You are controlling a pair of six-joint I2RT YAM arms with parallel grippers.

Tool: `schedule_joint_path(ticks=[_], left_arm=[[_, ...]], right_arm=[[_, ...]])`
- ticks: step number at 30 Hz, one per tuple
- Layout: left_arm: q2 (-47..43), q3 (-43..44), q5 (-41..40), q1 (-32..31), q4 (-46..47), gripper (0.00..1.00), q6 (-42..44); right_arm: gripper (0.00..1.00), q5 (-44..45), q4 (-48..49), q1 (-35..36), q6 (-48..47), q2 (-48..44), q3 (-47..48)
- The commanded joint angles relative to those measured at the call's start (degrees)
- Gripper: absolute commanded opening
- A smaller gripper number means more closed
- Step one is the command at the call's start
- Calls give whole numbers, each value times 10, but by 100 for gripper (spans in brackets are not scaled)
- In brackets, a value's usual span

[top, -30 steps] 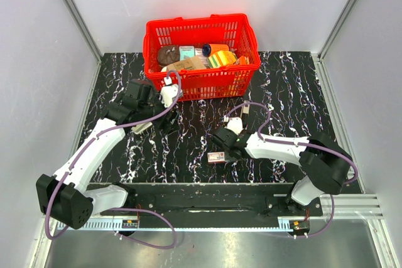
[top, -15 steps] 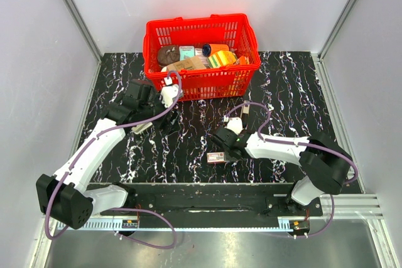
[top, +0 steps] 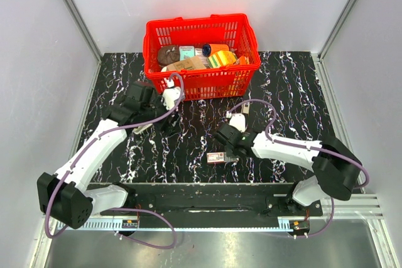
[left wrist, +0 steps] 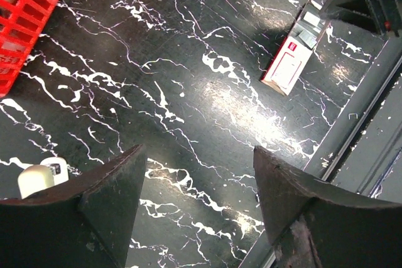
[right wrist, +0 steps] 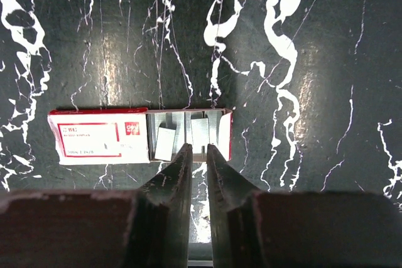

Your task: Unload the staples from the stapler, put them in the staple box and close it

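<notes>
Nearest: R gripper (right wrist: 198,147), fingers nearly pressed together w/ only a thin slit, tips at the open end of the red-and-white staple box (right wrist: 103,135). Loose strips show in its tray. Can't tell if a strip is nipped btwn the tips.

Further back, approx 10 o'clock of the box in the top view, lies what I take for the stapler (top: 143,127). It's a rounded cream body w/ a white plate, flat on the table (top: 295,92), not held, too small to say whether its magazine is open. L gripper (left wrist: 199,150) hangs just by it, at about its 1 o'clock, fingers spread wide, nothing btwn.

Farthest, 1 o'clock again: red basket (top: 201,86).

Handling, my guess: light, rigid, smooth metal + plastic, so prone to skid or pivot on the glossy top. Best hold is across the narrow sides at mid-body, clear of hinge and spring pusher. Staple strips are brittle and snap if squeezed hard.
</notes>
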Motion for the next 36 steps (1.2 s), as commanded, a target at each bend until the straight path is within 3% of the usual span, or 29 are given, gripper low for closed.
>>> schedule_joint_path(ticks=[1,9,16,24,36], left_arm=[[15,-16,-19,-18,34,72,18],[76,-63,-86,-93,96,70,58],[137,-84,-89,-133,144,68,95],[199,-82,-95,-168,185,68,130],[261,-60,-167,-223,207,67,123]], right_arm=[[19,19,-18,-25,7,-28,21],[19,-77,53,-105,24,-97,-73],[10,-143,117,-137,35,-113,-134],[13,-346,269,-267,35,-120,-238],[17,-492,400,-360,62,-96,-318]])
